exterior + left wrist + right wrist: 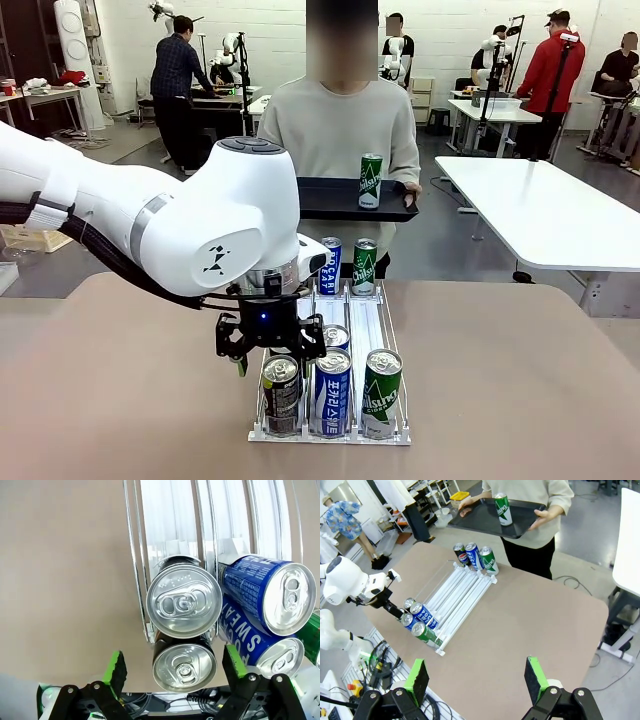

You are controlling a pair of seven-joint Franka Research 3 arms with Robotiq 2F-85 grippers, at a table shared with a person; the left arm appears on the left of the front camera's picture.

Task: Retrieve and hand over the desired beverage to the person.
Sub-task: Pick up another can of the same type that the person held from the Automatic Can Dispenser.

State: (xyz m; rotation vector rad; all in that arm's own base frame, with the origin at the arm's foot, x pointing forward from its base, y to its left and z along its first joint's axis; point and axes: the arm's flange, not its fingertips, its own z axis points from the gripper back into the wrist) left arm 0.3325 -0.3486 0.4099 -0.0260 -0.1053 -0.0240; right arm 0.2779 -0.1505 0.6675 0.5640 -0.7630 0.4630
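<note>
1. Counter (520, 380): matt brown top. On it stands a clear rack (395, 435) with ribbed plastic lanes divided by thin wire rails.
2. Near end of the rack, side by side: a dark can (282, 385), a blue can (332, 392) printed "POCARI SWEAT" with Korean script, and a green can (380, 392) lettered "Chilsung". All are smooth metal cylinders with silver pull-tab tops. A second dark one and a second blue one sit just behind them.
3. Far end of the rack: a Pepsi can (462, 555) showing its round logo, with another blue and another green one beside it, all upright.
4. Left tool (280, 362): jaws wide, one green pad on either side of the dark can. It has no grip on the can.
5. Right tool (476, 680): jaws wide, nothing between them, high over the counter's near edge.
6. Person (340, 120): grey sweatshirt, at the far side, both hands holding a flat black tray (320, 205). A tray can (371, 180), green and marked "Chilsung", stands upright on it.
</note>
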